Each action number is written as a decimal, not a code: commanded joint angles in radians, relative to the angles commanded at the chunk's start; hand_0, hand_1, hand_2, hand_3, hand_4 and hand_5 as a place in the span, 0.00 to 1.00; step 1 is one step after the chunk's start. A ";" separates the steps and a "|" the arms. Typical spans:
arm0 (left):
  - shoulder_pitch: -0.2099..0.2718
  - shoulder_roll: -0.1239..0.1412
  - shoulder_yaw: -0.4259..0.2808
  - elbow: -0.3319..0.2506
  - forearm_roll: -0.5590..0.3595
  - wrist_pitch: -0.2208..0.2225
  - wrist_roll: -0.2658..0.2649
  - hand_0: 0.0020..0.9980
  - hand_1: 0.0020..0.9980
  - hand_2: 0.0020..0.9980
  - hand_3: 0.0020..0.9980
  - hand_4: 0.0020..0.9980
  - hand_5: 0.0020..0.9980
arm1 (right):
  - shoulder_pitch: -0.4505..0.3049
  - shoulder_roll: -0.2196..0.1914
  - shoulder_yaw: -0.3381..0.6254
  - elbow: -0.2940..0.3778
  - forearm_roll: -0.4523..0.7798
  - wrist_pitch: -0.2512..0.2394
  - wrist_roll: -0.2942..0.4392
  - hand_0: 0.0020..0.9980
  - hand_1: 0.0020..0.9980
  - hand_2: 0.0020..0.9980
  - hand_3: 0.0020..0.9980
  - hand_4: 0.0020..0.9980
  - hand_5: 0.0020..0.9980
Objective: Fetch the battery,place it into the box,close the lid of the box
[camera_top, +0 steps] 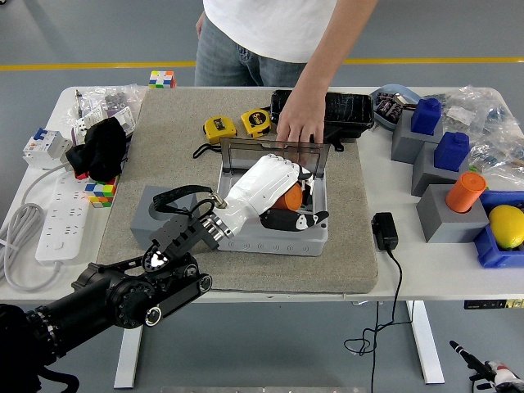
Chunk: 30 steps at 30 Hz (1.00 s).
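- The left arm (115, 299) came in from the lower left corner, black and jointed, and reached over the near edge of the white worktop (426, 270).
- Its white-shelled left hand (266, 192) was down inside the grey box (274, 237), which sat on a tan mat (352, 205) in the middle of the worktop.
- The fingers (299, 219) were curled around an orange battery (287, 197), of which only a patch showed under the palm; the battery was within the box's walls, though whether it rested on the bottom could not be told.
- A black power adapter (385, 230) lay just off the mat's right edge, its cable trailing over the worktop's front.
- At the left lay a white power strip (59, 217), a small colour cube (101, 193) and a black bundle (100, 147).
- At the right stood grey blocks carrying an orange cylinder (466, 191) and blue blocks (451, 150), with a yellow object (507, 225) in a blue tray.
- The box's clear lid (274, 153) stood raised at the far side of the box.
- A person's hand (300, 123) reached down from the far side, fingertips resting at the top edge of the lid.
- Behind it lay two yellow tape measures (237, 124) and a black case (348, 110).
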<state>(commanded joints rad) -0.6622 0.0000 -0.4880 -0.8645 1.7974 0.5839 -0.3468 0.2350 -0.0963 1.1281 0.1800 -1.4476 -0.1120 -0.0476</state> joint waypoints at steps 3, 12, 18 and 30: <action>0.000 0.000 0.001 0.003 0.000 0.002 -0.002 0.26 0.47 0.38 0.35 0.77 0.47 | 0.001 0.001 -0.006 0.000 0.006 0.000 0.001 0.83 0.77 0.75 0.82 1.00 1.00; 0.002 0.000 -0.001 0.009 -0.011 -0.023 -0.020 0.86 0.75 0.66 0.56 0.78 0.47 | 0.001 -0.001 0.000 0.000 -0.001 0.000 -0.001 0.83 0.77 0.75 0.82 1.00 1.00; 0.007 0.000 -0.016 -0.004 0.034 -0.029 -0.005 1.00 0.85 0.78 0.69 0.86 0.55 | -0.001 0.000 -0.008 0.000 0.004 0.000 -0.001 0.83 0.77 0.75 0.82 1.00 1.00; 0.012 0.000 -0.028 -0.003 0.064 -0.041 0.015 1.00 0.98 0.92 0.85 0.95 0.72 | 0.000 0.001 -0.015 0.000 0.009 0.000 -0.001 0.83 0.77 0.75 0.82 1.00 1.00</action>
<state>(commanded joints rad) -0.6502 0.0000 -0.5163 -0.8673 1.8616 0.5433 -0.3319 0.2346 -0.0953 1.1131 0.1800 -1.4385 -0.1123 -0.0483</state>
